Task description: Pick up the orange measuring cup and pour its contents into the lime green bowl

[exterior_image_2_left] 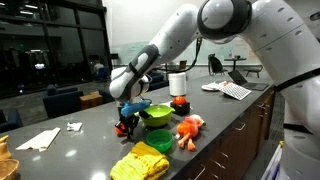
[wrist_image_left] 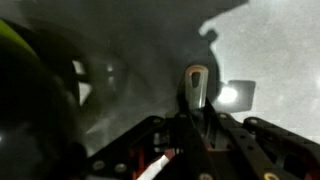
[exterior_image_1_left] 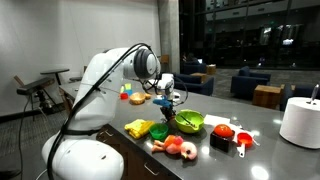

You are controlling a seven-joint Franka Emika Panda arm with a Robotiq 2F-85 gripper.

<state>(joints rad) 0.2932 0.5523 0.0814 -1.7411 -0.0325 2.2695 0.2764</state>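
On my feed the dark grey worktop (exterior_image_1_left: 275, 150) runs ahead of tall dark windows (exterior_image_1_left: 250, 35). I see blue armchairs (exterior_image_1_left: 250, 82) beneath them, a pale wall (exterior_image_1_left: 60, 35) beyond the worktop's far edge, and wooden cabinet fronts (exterior_image_2_left: 240, 140) below its near edge.

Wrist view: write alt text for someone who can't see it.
Dark, blurry close-up of the gripper, shut, low over a grey countertop, with a narrow pale strip rising just beyond it. The rim of the lime green bowl curves in at far left.
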